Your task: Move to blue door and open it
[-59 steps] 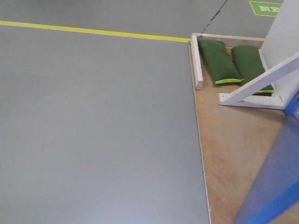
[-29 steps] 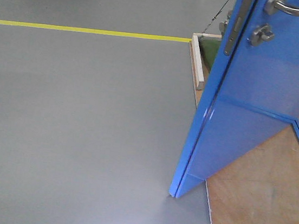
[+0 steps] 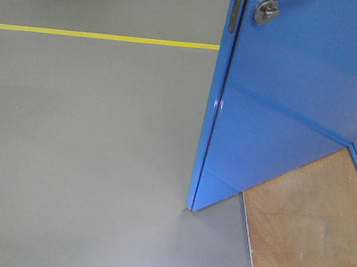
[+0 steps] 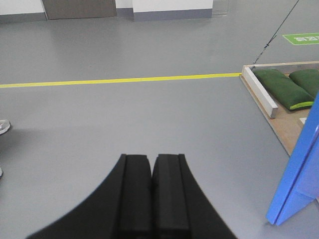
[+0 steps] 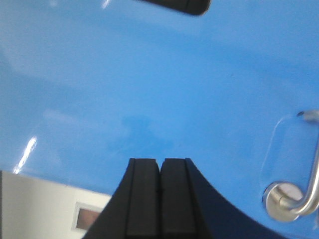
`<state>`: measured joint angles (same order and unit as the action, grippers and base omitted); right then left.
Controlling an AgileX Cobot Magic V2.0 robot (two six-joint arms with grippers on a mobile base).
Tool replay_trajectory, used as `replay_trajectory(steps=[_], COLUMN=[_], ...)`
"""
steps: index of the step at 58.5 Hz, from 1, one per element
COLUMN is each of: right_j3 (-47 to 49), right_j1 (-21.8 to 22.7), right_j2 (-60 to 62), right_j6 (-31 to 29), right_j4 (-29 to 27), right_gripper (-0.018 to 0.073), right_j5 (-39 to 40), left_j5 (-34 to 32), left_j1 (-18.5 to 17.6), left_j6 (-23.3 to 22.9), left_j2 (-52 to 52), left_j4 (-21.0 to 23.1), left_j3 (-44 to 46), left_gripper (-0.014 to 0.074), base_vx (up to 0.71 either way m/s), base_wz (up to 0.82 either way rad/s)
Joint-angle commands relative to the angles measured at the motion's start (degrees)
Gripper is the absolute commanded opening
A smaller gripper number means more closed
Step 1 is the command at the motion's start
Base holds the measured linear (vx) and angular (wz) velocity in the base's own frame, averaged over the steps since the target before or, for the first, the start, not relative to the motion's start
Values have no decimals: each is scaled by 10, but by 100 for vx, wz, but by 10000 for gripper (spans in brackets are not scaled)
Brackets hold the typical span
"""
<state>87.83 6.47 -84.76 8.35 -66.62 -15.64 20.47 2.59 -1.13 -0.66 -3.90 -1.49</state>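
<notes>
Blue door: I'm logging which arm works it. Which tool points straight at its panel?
The right tool, shut, faces the blue door near its lever handle; the left tool, also shut, looks out over grey floor.
</notes>
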Motion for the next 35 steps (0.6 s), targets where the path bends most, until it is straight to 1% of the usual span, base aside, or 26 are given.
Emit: replay_trajectory(steps=[1, 6, 35], right_j3=[33, 39, 39], right_j1=[-14, -25, -25], right_j2=[5, -5, 17], right_j6=[-5, -5, -5], right_j4=[-8, -5, -6], right_gripper=[8, 8, 8], right_j5=[25, 23, 17], left_j5=[-44, -44, -44], left_j1=[-2, -2, -2], left_j6=[-4, -4, -4], left_j2=[-8, -8, -8], left_j4=[2, 2, 2], left_j3=[15, 15, 15], left_gripper=[73, 73, 73], base_vx=[0, 0, 0], base_wz=[0, 0, 0])
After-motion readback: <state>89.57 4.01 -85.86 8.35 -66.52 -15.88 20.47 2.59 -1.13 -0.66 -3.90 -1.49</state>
